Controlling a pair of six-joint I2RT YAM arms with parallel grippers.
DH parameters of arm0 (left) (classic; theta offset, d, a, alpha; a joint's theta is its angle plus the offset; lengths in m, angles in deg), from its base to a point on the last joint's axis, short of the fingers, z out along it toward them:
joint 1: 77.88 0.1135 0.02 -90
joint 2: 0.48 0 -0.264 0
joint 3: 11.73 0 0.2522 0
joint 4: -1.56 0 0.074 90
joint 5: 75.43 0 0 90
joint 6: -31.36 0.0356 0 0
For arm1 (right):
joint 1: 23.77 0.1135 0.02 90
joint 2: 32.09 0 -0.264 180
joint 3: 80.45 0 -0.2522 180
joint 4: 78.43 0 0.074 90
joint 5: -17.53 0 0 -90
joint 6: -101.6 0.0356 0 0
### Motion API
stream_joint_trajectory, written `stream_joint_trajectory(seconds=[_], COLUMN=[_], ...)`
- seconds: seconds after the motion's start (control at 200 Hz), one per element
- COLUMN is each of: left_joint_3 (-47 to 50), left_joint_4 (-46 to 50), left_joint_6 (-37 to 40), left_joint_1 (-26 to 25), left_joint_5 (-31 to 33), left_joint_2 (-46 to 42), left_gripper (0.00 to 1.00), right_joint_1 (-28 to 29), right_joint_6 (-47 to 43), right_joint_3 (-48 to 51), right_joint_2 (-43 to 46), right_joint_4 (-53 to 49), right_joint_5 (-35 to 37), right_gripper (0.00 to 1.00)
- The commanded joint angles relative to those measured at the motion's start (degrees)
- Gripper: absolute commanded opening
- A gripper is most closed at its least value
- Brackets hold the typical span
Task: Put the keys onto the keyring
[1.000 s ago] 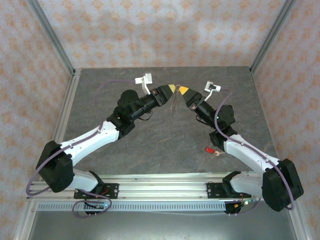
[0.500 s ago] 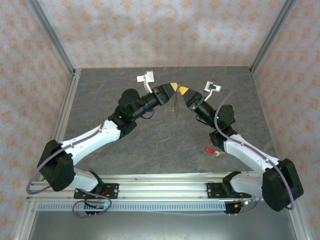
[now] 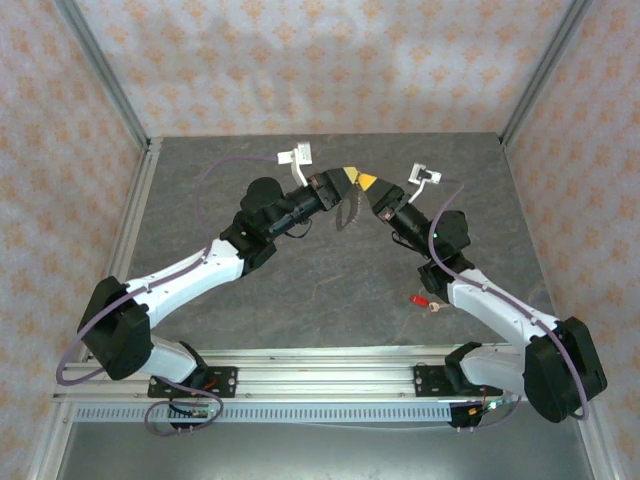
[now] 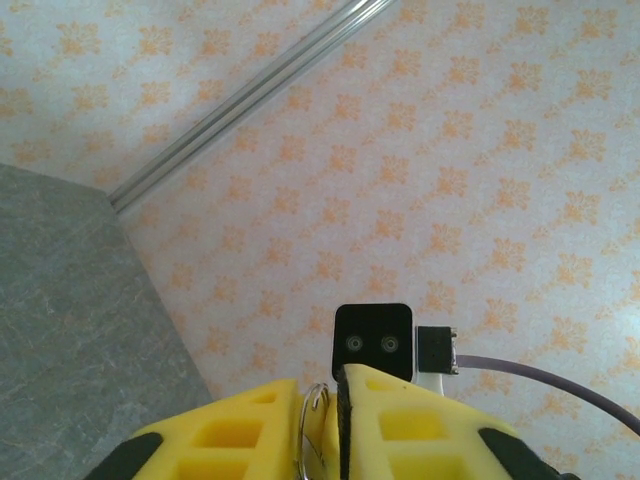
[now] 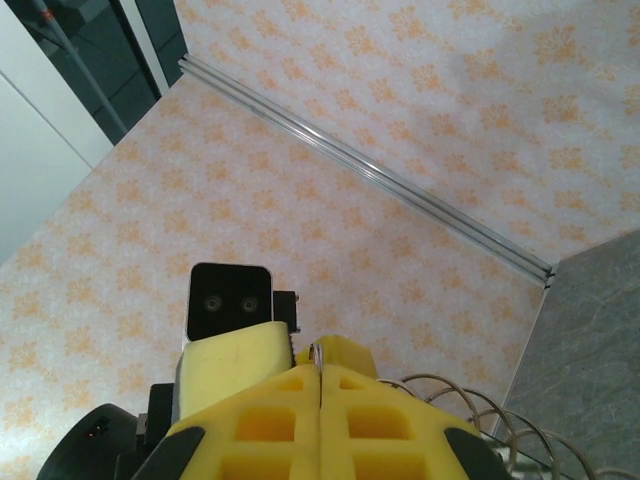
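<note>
Left gripper (image 3: 349,178) has nudged in, fingers nipping the keyring (image 3: 347,208); right gripper (image 3: 363,182) pinches it too; red key (image 3: 417,298) sits lower right, beside right arm.

1. White-and-black jointed robot arms: two, left arm (image 3: 200,265) and right arm (image 3: 495,305).
2. Two-finger grippers with yellow foam fingers: two, left gripper (image 3: 347,177) and right gripper (image 3: 366,182).
3. Thin brownish spiral-coiled cord loop with a small metal ring, the keyring (image 3: 347,208): one.
4. Tiny key (image 3: 417,298) with bright red plastic head: one.
5. Small pale metal piece (image 3: 435,307) just beside the key, kind not made out: one.
6. Small white brackets at the wrists: two (image 3: 297,155), (image 3: 425,174).
7. Black twin-lens camera blocks: two, one per wrist view (image 4: 372,342), (image 5: 230,300).
8. Grey stone-patterned tabletop (image 3: 320,290): one.
</note>
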Motion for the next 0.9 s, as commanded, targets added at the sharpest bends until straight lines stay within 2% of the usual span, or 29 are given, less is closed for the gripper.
stream_joint_trajectory(seconds=[0.0,0.18,0.28,0.435,0.505,0.53,0.631,0.736,0.891], left_joint_3=[-1.2,-1.2,-1.3,-1.8,-2.5,-3.0,-6.3,-11.6,-20.4], left_joint_4=[-2.0,-2.0,-1.9,-0.8,1.5,2.8,9.3,17.1,29.0], left_joint_6=[0.6,0.6,0.7,1.5,3.6,4.9,10.9,17.3,26.0], left_joint_1=[-0.7,-0.7,-0.8,-1.0,-0.9,-0.9,-0.5,0.7,2.9], left_joint_5=[0.3,0.2,0.0,-0.4,-1.1,-1.3,-5.2,-12.0,-20.5], left_joint_2=[-0.3,-0.2,-0.1,0.0,-0.4,-0.7,-1.4,-0.7,1.9], left_gripper=[0.15,0.09,0.00,0.00,0.00,0.00,0.00,0.00,0.00], right_joint_1=[0.4,0.4,0.4,0.3,-0.6,-1.3,-5.9,-10.5,-11.7], right_joint_6=[-0.2,-0.3,-0.3,-1.2,-3.5,-4.1,-5.3,-4.6,-7.2], right_joint_3=[0.4,0.4,0.4,-0.2,-0.5,-0.4,0.2,0.0,-2.9], right_joint_2=[0.5,0.5,0.6,1.2,3.7,5.1,9.7,12.1,13.3], right_joint_4=[3.6,3.5,3.3,1.1,-4.3,-6.2,-11.6,-13.8,-18.2], right_joint_5=[-0.7,-0.5,-0.5,-0.4,0.8,1.2,1.4,-2.3,-9.0], right_gripper=[0.00,0.00,0.00,0.00,0.23,0.27,0.31,0.31,0.31])
